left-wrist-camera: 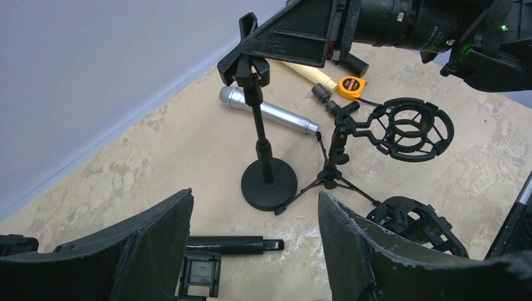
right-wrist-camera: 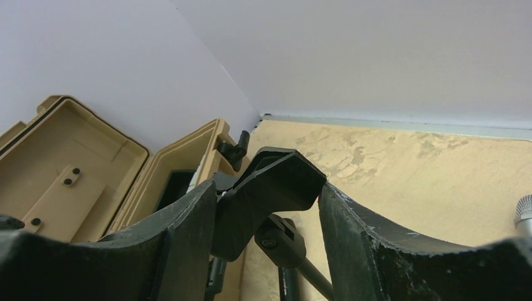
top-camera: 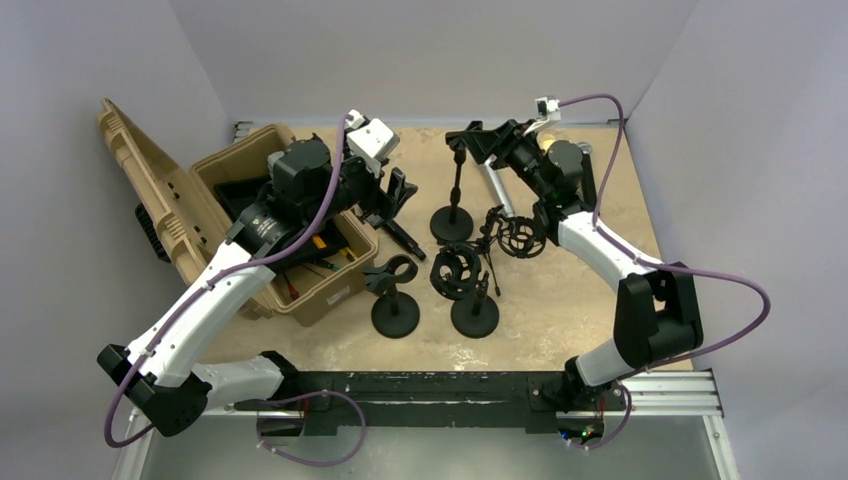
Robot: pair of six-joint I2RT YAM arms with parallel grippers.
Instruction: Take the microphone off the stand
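Note:
The silver microphone [left-wrist-camera: 270,113] lies on the table behind the black round-base stand [left-wrist-camera: 263,150]; it also shows in the top view [top-camera: 496,189] and at the right edge of the right wrist view [right-wrist-camera: 524,211]. The stand's clip [right-wrist-camera: 276,182] holds no microphone. My right gripper [right-wrist-camera: 266,188] is shut on that clip at the top of the stand [top-camera: 457,185], and it shows in the top view [top-camera: 474,138]. My left gripper [left-wrist-camera: 254,194] is open and empty, hovering left of the stand [top-camera: 398,192] above a black tube [left-wrist-camera: 229,243].
An open tan case [top-camera: 250,220] with tools stands at the left. Two shock mounts [top-camera: 520,235] [top-camera: 458,270] and two more round-base stands [top-camera: 395,312] [top-camera: 474,315] crowd the middle. A yellow tape measure [left-wrist-camera: 351,85] and a yellow microphone [left-wrist-camera: 308,73] lie at the back.

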